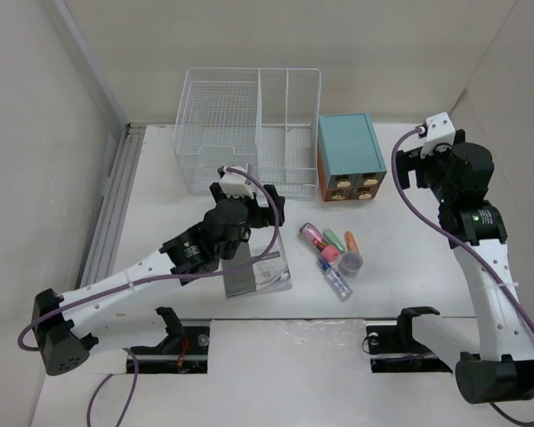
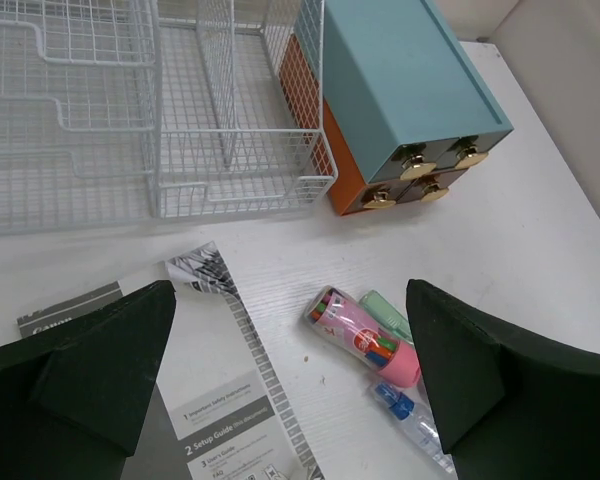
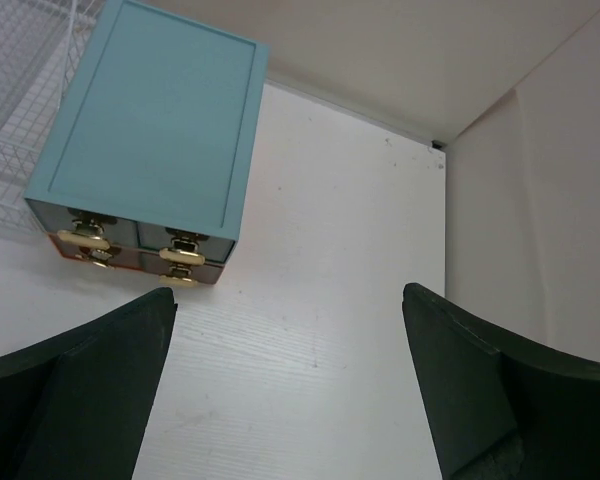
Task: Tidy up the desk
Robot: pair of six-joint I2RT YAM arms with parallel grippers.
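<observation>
The white desk [image 1: 409, 267] carries a grey-and-white setup booklet [image 1: 258, 271] near its middle. Right of it lies a cluster: a pink tube of markers [image 1: 319, 240], a green highlighter [image 1: 333, 238], an orange marker [image 1: 351, 242] and a clear tube with a blue cap [image 1: 335, 280]. My left gripper [image 1: 240, 200] hangs open above the booklet [image 2: 210, 380] and the pink tube [image 2: 365, 335], holding nothing. My right gripper [image 1: 427, 165] is raised at the back right, open and empty over bare desk [image 3: 330, 300] beside the teal drawer box [image 3: 160, 110].
A white wire basket organizer [image 1: 249, 133] stands at the back centre, with the teal drawer box [image 1: 349, 147] against its right side. A metal rail [image 1: 116, 205] runs along the left edge. Pale walls close in the left, back and right sides.
</observation>
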